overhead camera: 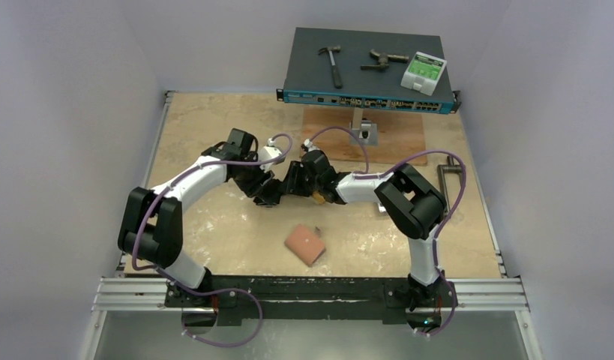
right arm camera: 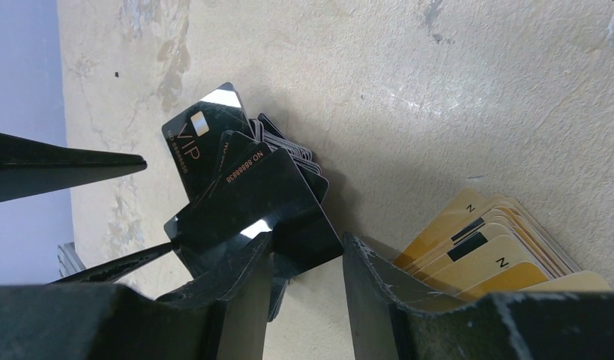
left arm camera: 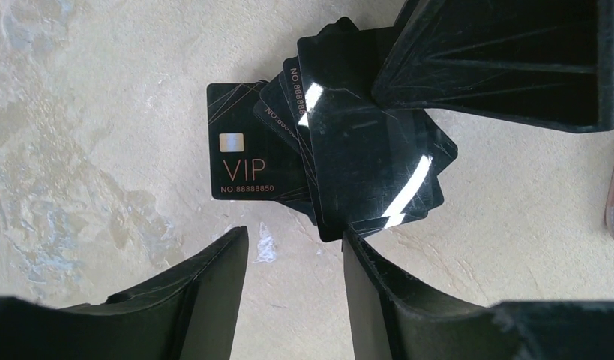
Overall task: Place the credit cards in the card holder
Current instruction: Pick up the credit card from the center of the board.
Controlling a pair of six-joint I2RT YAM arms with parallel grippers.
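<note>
Black cards (left arm camera: 363, 150) fanned flat on table (left arm camera: 101, 112), mid-table, well off its edges. Bottom VIP card: long axis across left wrist view; upper ones skewed. Left gripper (left arm camera: 296, 292) open, empty, one fingertip at fan's edge. Right gripper (right arm camera: 307, 292) jaws apart, one finger over top card, crowding fan from opposite side. Gold cards (right arm camera: 491, 255) stacked just beside. Card holder (overhead camera: 305, 244) shut, skewed, nearer arm bases.

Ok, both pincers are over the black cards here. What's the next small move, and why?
Probably nudge the left pincer forward and close it on the top card of the fanned black cards. Its jaws stand apart with that card's near corner just ahead of them, nothing is gripped, the right pincer is open too, and the card holder lies well apart from them.
</note>
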